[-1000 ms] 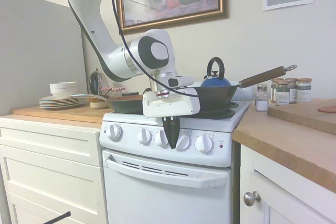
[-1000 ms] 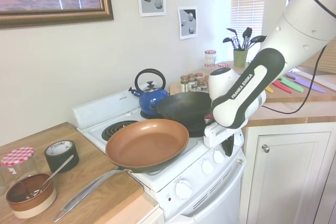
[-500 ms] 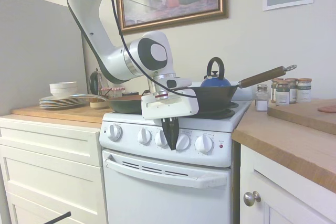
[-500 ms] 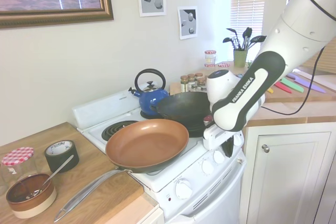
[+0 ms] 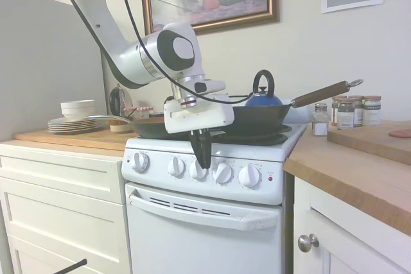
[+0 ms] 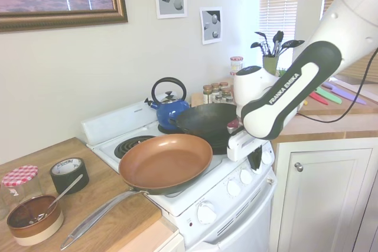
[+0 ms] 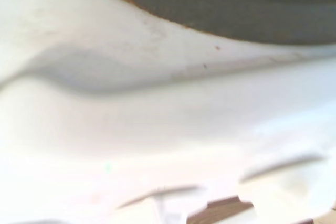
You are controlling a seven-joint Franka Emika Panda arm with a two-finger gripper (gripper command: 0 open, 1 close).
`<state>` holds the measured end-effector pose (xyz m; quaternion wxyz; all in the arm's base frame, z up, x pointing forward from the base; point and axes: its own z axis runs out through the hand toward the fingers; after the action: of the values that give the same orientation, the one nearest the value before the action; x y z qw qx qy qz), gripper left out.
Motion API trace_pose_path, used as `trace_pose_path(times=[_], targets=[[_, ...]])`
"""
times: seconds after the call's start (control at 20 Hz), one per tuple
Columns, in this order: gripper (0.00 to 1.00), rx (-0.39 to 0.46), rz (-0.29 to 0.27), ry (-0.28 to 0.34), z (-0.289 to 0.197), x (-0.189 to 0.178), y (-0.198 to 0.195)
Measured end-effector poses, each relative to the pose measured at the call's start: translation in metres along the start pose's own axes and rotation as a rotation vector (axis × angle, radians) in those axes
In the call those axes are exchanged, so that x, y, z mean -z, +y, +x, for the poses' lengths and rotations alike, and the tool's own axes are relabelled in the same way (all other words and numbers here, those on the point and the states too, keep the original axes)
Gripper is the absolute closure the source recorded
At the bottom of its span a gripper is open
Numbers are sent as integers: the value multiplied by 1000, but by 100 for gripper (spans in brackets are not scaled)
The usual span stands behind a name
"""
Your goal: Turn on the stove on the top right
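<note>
A narrow white stove [image 5: 212, 222] stands between wooden worktops [image 5: 359, 171], with a copper frying pan [image 6: 165, 162], a dark wok [image 6: 207, 120] and a blue kettle [image 6: 171, 110] on its burners. The white arm's tool [image 5: 201, 160] hangs in front of the middle knob [image 5: 198, 170] of the front row, its dark fingers pressed together and pointing down.

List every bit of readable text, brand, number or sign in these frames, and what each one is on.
"FRANKA EMIKA": on the dark panel of the white robot arm, second exterior view.
White round stove knobs and their panel: markings too small to read.
Spice jars on the wooden counter: labels too small to read.
Red-checked jar lid: no text legible.
Wrist view: blurred, no text.
</note>
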<state>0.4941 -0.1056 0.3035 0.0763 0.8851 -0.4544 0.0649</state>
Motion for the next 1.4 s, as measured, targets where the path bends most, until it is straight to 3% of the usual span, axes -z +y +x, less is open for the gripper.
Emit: trace_pose_path(times=[0.05,0.1,1.0,1.4], targets=[[100,0,9,0,-4,6,3],[0,-2,16,-4,-9,12,6],[0,-15,84,-81,-28,33,8],[0,-10,86,-91,-30,31,10]])
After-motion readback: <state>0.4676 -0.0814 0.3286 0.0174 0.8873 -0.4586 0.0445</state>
